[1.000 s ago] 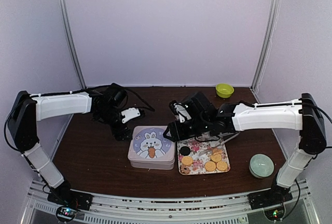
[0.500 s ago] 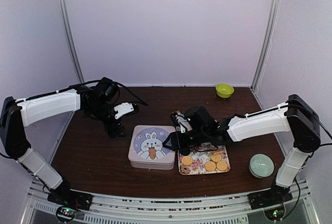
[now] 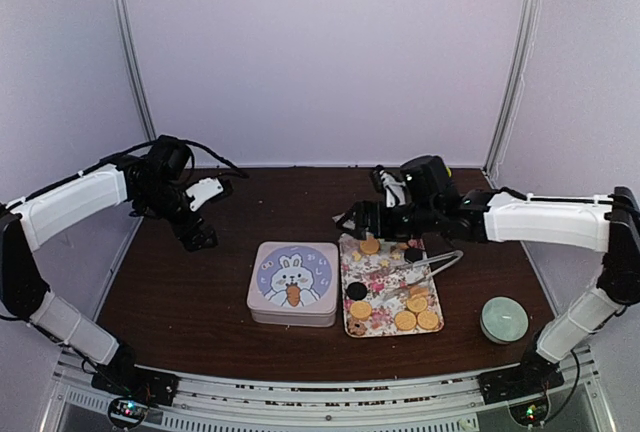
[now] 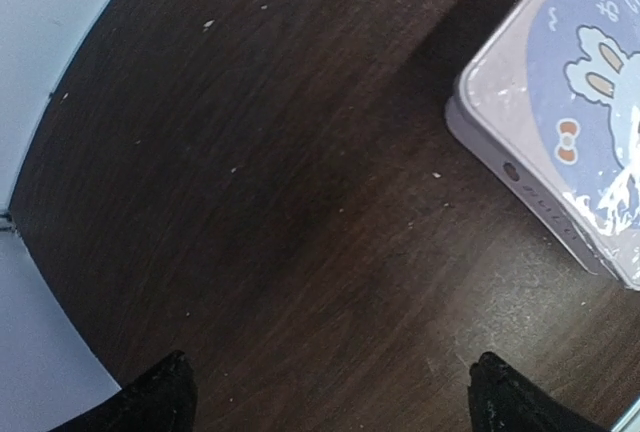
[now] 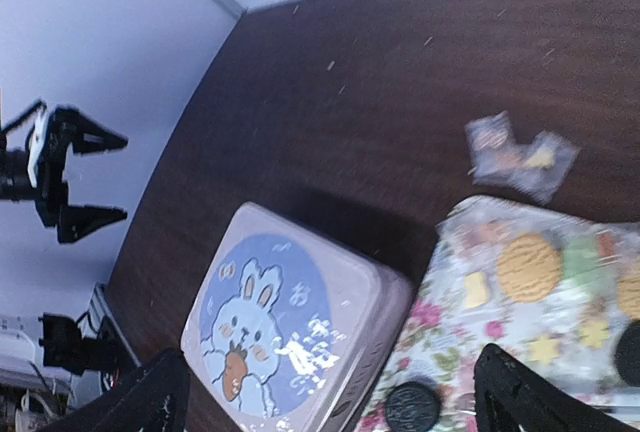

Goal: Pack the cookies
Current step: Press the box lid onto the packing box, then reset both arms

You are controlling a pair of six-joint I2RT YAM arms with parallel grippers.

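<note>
The right end effector [image 3: 352, 222] hangs with its two black fingers spread wide and nothing between them. It is near the far left corner of the rectangular floral tray [image 3: 378, 317], where the cookies [image 3: 405, 320], small flat discs that are mostly golden-orange with a couple of dark ones, lie loose beside thin metal tongs [image 3: 432, 262]. The left end effector [image 3: 197, 237] is likewise spread apart and empty above the scuffed, dark wood-grain tabletop [image 3: 180, 302], with the rounded-corner tin [image 3: 292, 282], its glossy lid printed with a rabbit, off to its right.
</note>
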